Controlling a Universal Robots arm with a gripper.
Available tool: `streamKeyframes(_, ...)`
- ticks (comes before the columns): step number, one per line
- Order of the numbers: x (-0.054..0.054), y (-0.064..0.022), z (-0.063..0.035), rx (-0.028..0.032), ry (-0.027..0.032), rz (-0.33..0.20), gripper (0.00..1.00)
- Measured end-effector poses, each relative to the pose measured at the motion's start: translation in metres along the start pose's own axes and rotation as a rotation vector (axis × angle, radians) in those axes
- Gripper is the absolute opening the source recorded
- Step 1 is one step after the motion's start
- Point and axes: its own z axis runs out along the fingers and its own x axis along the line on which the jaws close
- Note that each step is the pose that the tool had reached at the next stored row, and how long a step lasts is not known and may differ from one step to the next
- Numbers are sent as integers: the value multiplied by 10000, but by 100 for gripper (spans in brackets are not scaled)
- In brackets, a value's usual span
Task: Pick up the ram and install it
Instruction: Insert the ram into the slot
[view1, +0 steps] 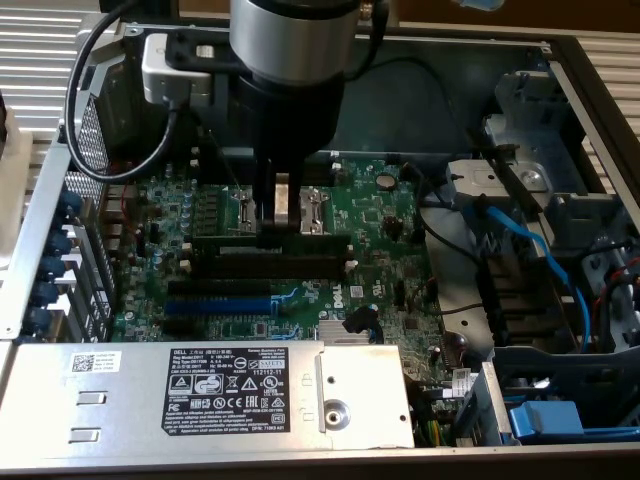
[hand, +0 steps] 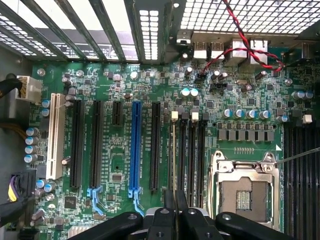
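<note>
The ram (hand: 174, 160) shows edge-on in the wrist view as a thin green strip. It stands along the black memory slot nearest the expansion slots. My gripper (hand: 175, 202) is shut on its top edge, fingers (hand: 165, 220) close together. In the exterior view my gripper (view1: 282, 228) points straight down onto the long black memory slots (view1: 300, 265) in the middle of the green motherboard (view1: 380, 215). Whether the ram is pressed fully into the slot I cannot tell.
The CPU socket (hand: 247, 192) lies just beside the memory slots, and the blue expansion slot (hand: 135, 150) on their other side. A metal box with a Dell label (view1: 225, 390) covers the case's near side. Blue cables (view1: 540, 260) and drive bays stand at the exterior view's right.
</note>
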Motion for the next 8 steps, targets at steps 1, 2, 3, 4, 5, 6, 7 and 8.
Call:
streamKeyframes(1, -4, 0, 1, -1, 0, -1, 12)
streamKeyframes(2, -10, 1, 2, -1, 3, 0, 12)
streamKeyframes(3, -15, 2, 3, 0, 4, 0, 12)
streamKeyframes(4, -16, 3, 3, 1, 6, -1, 12)
streamKeyframes(5, -16, 4, 3, 0, 9, -1, 12)
streamKeyframes(6, -16, 7, 4, 0, 10, 1, 12)
streamKeyframes(7, -16, 10, 4, 0, 14, 2, 12)
streamKeyframes(8, -16, 13, 4, -1, 19, 2, 12)
